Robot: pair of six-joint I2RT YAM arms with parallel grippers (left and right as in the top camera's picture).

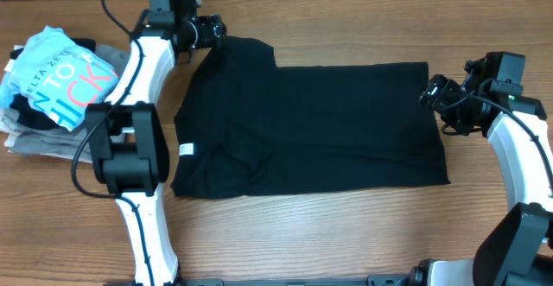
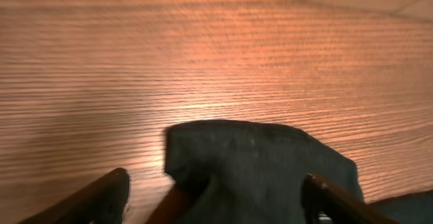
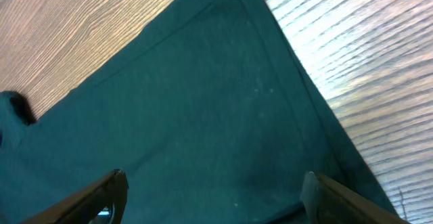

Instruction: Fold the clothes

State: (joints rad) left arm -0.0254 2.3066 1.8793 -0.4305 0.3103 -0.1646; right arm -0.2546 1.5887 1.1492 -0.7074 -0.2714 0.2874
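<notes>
A black shirt [image 1: 320, 122] lies spread flat on the table [image 1: 328, 243], with a pile of folded clothes [image 1: 52, 87] beside the left arm. The left jaws stand apart around the shirt's far corner. The right jaws stand apart over its opposite edge. The fold seems just about to begin: both must close on cloth, then lift together.

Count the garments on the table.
3 at least: black shirt spread centre; light blue shirt at far left; grey garment beneath it. Others may be hidden there.
</notes>
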